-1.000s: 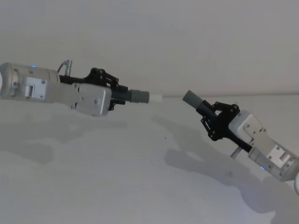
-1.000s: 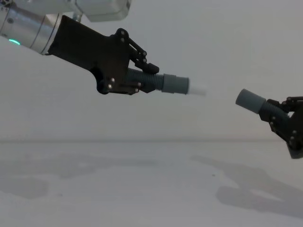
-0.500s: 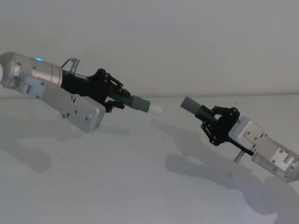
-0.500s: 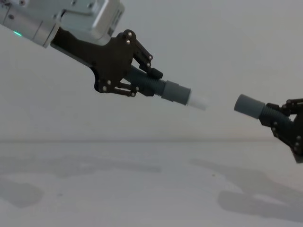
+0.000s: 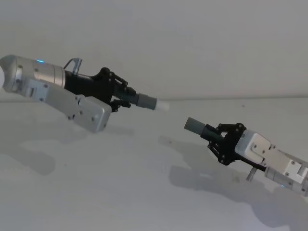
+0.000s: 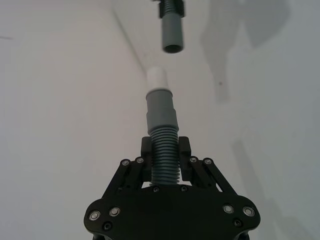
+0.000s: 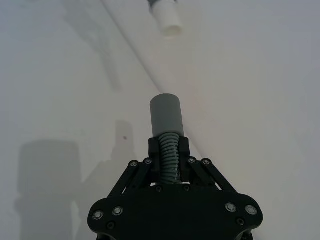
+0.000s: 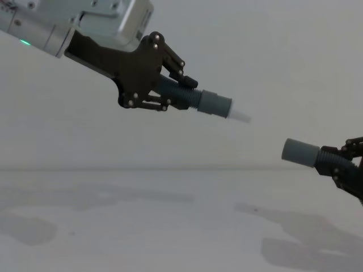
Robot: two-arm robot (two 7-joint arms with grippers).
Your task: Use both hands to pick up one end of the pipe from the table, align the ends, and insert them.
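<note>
Whitish tip, plain cuff hang apart; left gripper, right gripper clamp ribbed pipe.

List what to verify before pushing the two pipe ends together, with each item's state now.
1. Left gripper jaws shut on short piece: ok.
2. Right gripper jaws shut on other piece: ok.
3. Cuff mouth open: ok.
4. Heights matched: not ok, white tip sits above cuff in chest view.
5. Axes in line: not ok, offset in left wrist view.
6. Gap between tip and cuff free: ok.
</note>
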